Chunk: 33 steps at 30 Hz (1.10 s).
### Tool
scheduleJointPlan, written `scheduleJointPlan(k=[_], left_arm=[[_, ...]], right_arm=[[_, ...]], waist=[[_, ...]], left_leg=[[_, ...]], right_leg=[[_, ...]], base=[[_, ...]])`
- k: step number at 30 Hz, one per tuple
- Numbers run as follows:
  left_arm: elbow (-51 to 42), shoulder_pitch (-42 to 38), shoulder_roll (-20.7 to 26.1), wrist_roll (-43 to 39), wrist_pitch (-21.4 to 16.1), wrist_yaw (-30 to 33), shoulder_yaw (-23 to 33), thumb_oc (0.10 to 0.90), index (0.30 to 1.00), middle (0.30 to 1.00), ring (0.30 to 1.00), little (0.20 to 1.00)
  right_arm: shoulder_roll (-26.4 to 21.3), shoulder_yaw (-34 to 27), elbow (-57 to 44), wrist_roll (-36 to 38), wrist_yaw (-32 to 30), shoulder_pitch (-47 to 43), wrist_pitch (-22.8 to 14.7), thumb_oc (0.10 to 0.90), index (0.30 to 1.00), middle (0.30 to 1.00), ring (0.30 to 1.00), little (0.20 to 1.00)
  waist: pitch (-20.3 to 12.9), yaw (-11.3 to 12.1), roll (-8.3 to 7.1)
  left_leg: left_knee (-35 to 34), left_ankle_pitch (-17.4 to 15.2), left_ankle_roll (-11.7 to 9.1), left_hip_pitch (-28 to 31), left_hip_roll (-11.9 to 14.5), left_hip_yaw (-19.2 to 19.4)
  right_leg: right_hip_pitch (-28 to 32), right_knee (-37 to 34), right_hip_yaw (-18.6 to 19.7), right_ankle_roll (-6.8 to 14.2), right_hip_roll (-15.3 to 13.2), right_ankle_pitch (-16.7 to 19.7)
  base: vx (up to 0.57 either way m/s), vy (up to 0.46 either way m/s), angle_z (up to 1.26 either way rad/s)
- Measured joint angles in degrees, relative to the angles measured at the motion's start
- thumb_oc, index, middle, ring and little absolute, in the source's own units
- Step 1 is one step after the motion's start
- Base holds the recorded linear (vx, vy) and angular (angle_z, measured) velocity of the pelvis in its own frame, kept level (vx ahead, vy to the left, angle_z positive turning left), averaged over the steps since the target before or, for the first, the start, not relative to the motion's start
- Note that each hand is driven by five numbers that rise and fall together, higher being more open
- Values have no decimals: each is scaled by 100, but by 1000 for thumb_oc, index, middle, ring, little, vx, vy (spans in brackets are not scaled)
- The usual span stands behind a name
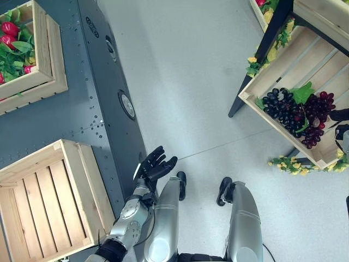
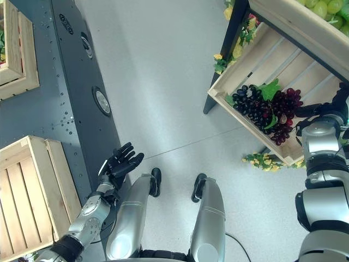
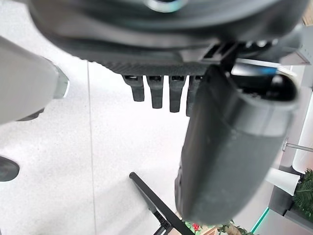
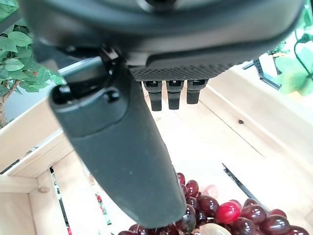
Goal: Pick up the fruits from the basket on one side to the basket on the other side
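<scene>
On my left sat the empty wooden crate, slats bare — the one I judged was meant to take the fruit, since nothing lay in it yet. Farther off on that side another crate held red fruit among leaves. My left hand hung just beside the empty crate's near corner, pointing mostly down over the floor, fingers straight and loose with nothing in them; I took it to be waiting there so it would be ready to receive or stay clear. Across the bare grey floor, well apart from that hand, the slanted crate on the dark stand tipped its open face toward me, which kept the grapes — a dark bunch and a reddish bunch with a green leaf between — resting toward its lower side, within reach. My right hand was at that crate's right edge, just beside the reddish bunch. In its wrist view the fingers showed straight, thumb extended over the grapes below, gripping nothing — so the pick was not yet made.
</scene>
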Motion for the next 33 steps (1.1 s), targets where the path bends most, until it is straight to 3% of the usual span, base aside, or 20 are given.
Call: scheduleJointPlan(k=[4, 8, 10, 14, 17, 20, 23, 26, 30, 33], left_arm=[[-2, -2, -3, 5, 6, 16, 1, 800, 900, 900, 900, 900], [87, -1, -51, 5, 21, 12, 3, 800, 900, 900, 900, 900], [213, 7, -143, 8, 23, 7, 19, 800, 900, 900, 900, 900], [258, -40, -345, 26, 37, 6, 64, 800, 900, 900, 900, 900], [326, -166, -538, 74, 39, 26, 179, 800, 900, 900, 900, 900], [331, -182, -647, 126, 37, 62, 290, 800, 900, 900, 900, 900], [339, -119, -706, 160, 37, 151, 342, 800, 900, 900, 900, 900], [543, -113, -747, 358, 39, 171, 450, 800, 900, 900, 900, 900], [634, 113, -721, 510, 54, 170, 572, 800, 900, 900, 900, 900], [723, 321, -724, 539, 110, 155, 571, 800, 900, 900, 900, 900]], right_arm=[[7, 0, -166, 30, 3, 5, -234, 800, 900, 900, 900, 900], [129, -56, -795, 315, 25, 471, -698, 800, 900, 900, 900, 900], [548, -465, -1421, 399, 41, 1114, -1222, 800, 900, 900, 900, 900], [1178, -573, -2177, 395, 107, 2107, -1709, 800, 900, 900, 900, 900], [2118, -669, -2430, 347, 12, 3076, -2009, 800, 900, 900, 900, 900], [2593, -663, -2476, 159, -45, 3730, -2250, 800, 900, 900, 900, 900], [2785, -657, -2750, 41, -51, 4285, -2452, 800, 900, 900, 900, 900], [3008, -627, -2973, -91, -27, 4629, -2568, 800, 900, 900, 900, 900], [3177, -598, -3006, -89, 259, 4879, -2640, 800, 900, 900, 900, 900], [3252, -593, -3013, -93, 382, 5083, -2694, 800, 900, 900, 900, 900]], waist=[[0, -62, 0], [0, -116, -2], [-2, -220, -11], [-6, -260, -64], [-13, -347, -204], [-26, -451, -286], [-46, -555, -340], [-143, -584, -520], [-526, -589, -821], [-876, -633, -850]], left_leg=[[-38, -1, 1, 77, 4, 30], [-265, -1, 1, 537, 21, 45], [-494, 2, 1, 965, 29, 55], [-801, 2, 1, 1493, 94, 200], [-1006, -5, -10, 1872, 206, 356], [-1055, -76, -23, 2117, 213, 381], [-1092, -132, -36, 2362, 230, 409], [-1089, -207, -63, 2599, 306, 525], [-1092, -248, -116, 2751, 384, 545], [-1129, -263, -131, 2796, 416, 559]], right_leg=[[51, -29, 23, 4, 6, 5], [507, -250, 7, 13, 44, 11], [936, -469, -10, 24, 62, 15], [1418, -744, -1, 38, 101, 16], [1822, -980, -70, 68, 153, 2], [2069, -1043, -61, 105, 168, -37], [2316, -1117, -43, 135, 199, -60], [2505, -1114, 26, 127, 237, -115], [2633, -1141, 44, 90, 303, -142], [2673, -1218, 65, 90, 359, -138]], base=[[15, 10, -2], [42, 39, -2], [50, 40, 1], [79, 34, -5], [123, 14, 1], [89, 27, -1], [80, 35, -7], [67, 21, -16], [62, -7, -6], [19, -12, -5]])
